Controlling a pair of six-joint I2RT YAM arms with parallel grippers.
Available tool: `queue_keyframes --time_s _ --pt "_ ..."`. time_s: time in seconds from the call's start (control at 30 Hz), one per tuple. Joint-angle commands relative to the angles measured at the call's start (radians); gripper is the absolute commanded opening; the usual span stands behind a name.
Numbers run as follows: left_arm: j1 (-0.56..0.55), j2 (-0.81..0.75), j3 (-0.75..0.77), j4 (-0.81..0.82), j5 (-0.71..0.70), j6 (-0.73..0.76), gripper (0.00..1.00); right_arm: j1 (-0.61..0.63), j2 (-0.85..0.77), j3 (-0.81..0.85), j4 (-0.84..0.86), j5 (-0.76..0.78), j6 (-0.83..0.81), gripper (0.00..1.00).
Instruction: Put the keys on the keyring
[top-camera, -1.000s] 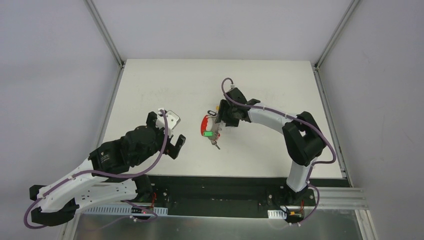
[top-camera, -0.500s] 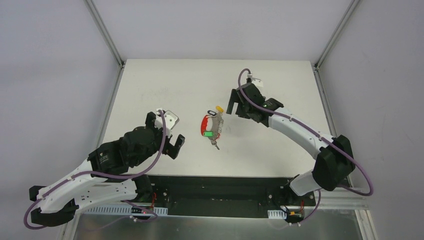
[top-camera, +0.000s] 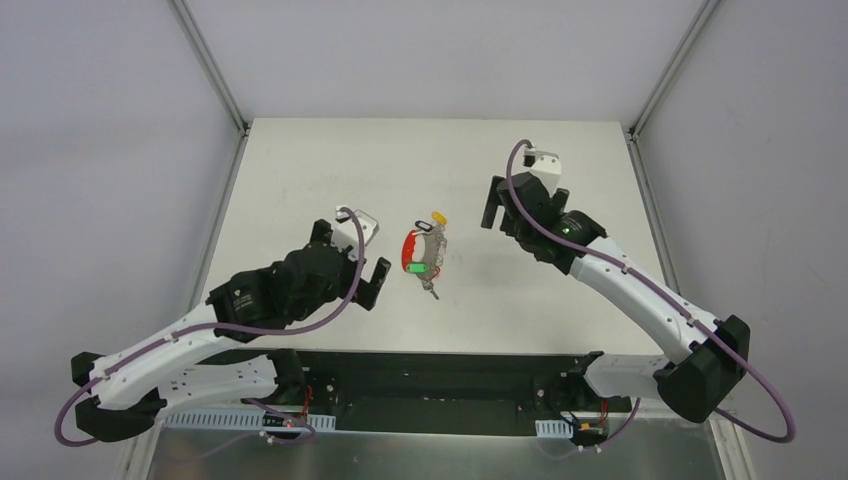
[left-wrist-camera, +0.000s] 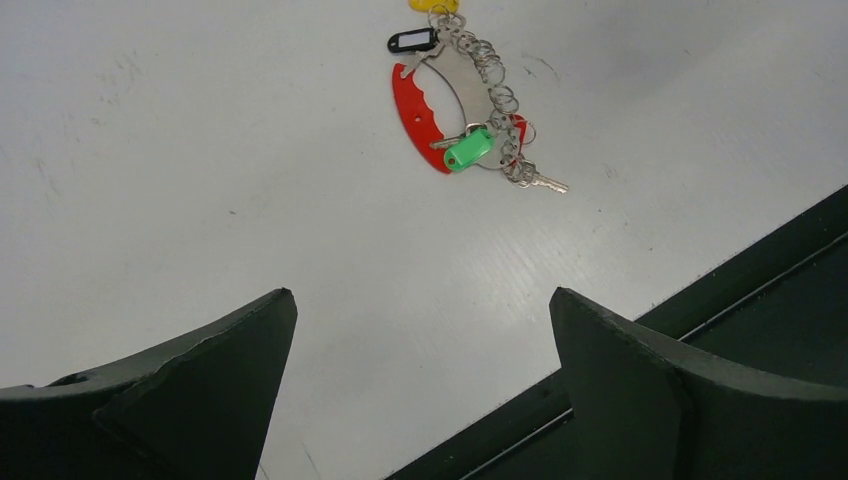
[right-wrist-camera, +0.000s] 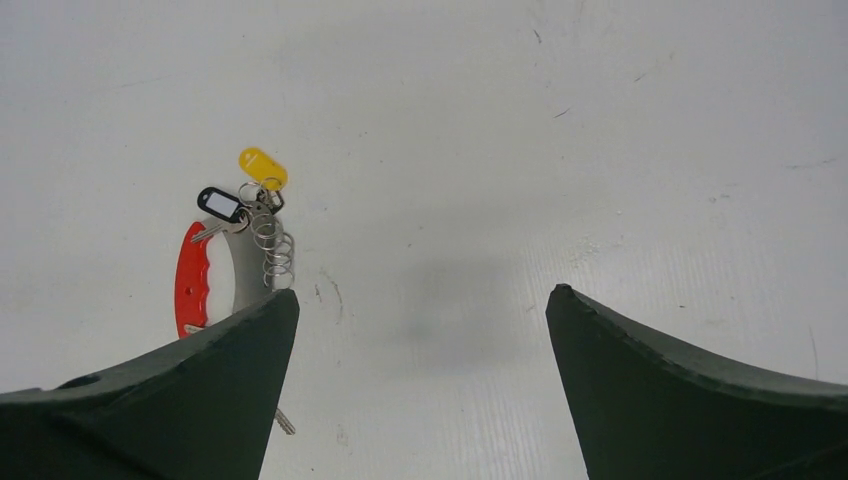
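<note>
1. Keyring (top-camera: 410, 250) lies flat mid-tabletop (top-camera: 300, 170), nothing touching it. It sits where it sat a second ago.
2. Right pincer (right-wrist-camera: 425, 292): a second ago it was down at the keyring's far end with its jaws partly closed. Now it has pulled away to the right and far side of the keyring. Jaws wide, nothing held.
3. Left pincer (left-wrist-camera: 420, 295): jaws wide and empty, as before. The arm has barely moved and still sits near the keyring on its left.
4. Keys (left-wrist-camera: 545, 182) are all gathered at the keyring, none lying loose elsewhere. Yellow tag (right-wrist-camera: 262, 167) and black tag (right-wrist-camera: 220, 204) are at its far end, green tag (left-wrist-camera: 468, 148) lies across the middle, and a bare key blade pokes out at the near end.
5. Reading: the right arm's let-go and retreat look like a key just delivered at the far end.
6. The loops are clear to see, but cannot tell whether every key is truly threaded on a loop or only resting against it.
7. The left arm's open pincer near the keyring suggests a check or adjustment may follow.
</note>
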Motion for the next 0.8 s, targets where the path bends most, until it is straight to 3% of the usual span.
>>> queue_keyframes --time_s 0.0,0.17,0.33,0.6,0.77 --pt "0.005 0.064 0.062 0.032 -0.102 -0.102 0.99 0.002 -0.051 0.013 -0.086 0.088 0.022 0.99" --pt "0.003 0.165 0.049 0.099 -0.241 -0.156 0.99 0.001 -0.038 0.101 -0.191 0.133 0.062 0.99" --pt "0.004 0.272 0.061 0.190 -0.318 -0.113 0.99 0.002 -0.083 0.080 -0.143 0.058 -0.005 0.99" --pt "0.005 0.336 0.059 0.390 -0.247 0.057 0.99 0.008 -0.180 0.036 0.006 -0.198 -0.051 0.99" --pt "0.006 0.316 0.031 0.475 -0.193 0.084 0.99 0.040 -0.225 0.047 0.051 -0.291 -0.098 0.99"
